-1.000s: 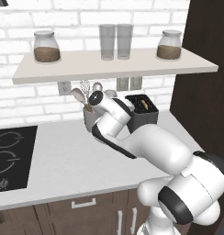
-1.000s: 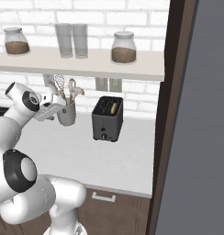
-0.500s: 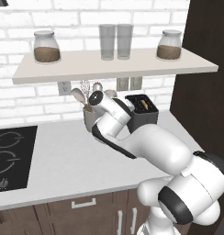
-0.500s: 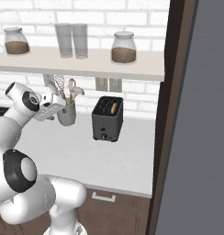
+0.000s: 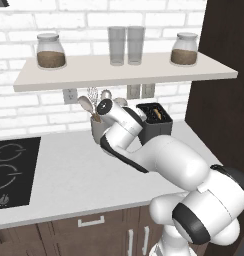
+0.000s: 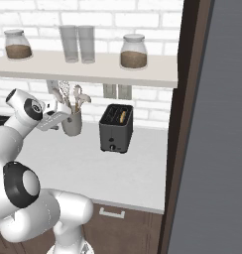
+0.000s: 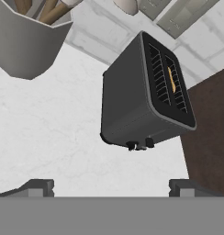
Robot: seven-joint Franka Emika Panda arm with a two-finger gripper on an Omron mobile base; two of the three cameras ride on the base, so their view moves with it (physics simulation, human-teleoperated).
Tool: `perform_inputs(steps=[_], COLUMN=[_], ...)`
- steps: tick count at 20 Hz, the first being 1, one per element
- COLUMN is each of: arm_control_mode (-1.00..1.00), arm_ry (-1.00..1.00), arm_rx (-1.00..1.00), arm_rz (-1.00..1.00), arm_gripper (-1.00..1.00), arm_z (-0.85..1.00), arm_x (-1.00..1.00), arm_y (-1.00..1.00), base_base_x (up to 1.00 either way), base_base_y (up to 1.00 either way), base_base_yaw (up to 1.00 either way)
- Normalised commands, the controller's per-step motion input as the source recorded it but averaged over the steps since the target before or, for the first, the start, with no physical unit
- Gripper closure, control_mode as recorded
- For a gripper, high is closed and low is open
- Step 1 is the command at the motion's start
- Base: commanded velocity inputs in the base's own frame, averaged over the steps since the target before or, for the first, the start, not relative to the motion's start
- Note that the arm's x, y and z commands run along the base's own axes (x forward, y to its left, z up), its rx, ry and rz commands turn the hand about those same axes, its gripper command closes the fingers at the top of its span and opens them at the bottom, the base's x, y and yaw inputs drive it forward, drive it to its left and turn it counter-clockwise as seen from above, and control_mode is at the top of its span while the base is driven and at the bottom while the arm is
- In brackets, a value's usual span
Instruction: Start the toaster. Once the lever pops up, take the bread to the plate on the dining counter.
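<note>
Against the brick wall, on the pale worktop [image 6: 93,168], stood the small black boxy 2-slot toaster [image 6: 116,128], a thin golden bread slice [image 7: 172,79] sunk in 1 slot, untoasted I judged. My gripper [image 7: 111,187] hung apart near it, facing its lever [image 7: 131,146].

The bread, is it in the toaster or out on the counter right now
In. The bread sits down inside one slot of the toaster, with just its tan edge showing. The other slot looks empty.
</note>
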Motion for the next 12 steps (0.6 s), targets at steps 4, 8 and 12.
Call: perform_inputs(steps=[4, 8, 12], arm_control_mode=[-1.0, -1.0, -1.0], arm_ry=[0.0, 0.0, 0.0], arm_rx=[0.0, 0.0, 0.0], arm_rz=[0.0, 0.0, 0.0], arm_gripper=[-1.0, -1.0, -1.0], arm_z=[0.0, 0.0, 0.0], arm_x=[0.0, 0.0, 0.0], arm_y=[0.0, 0.0, 0.0], base_base_x=[0.0, 0.0, 0.0], base_base_y=[0.0, 0.0, 0.0], base_base_yaw=[0.0, 0.0, 0.0])
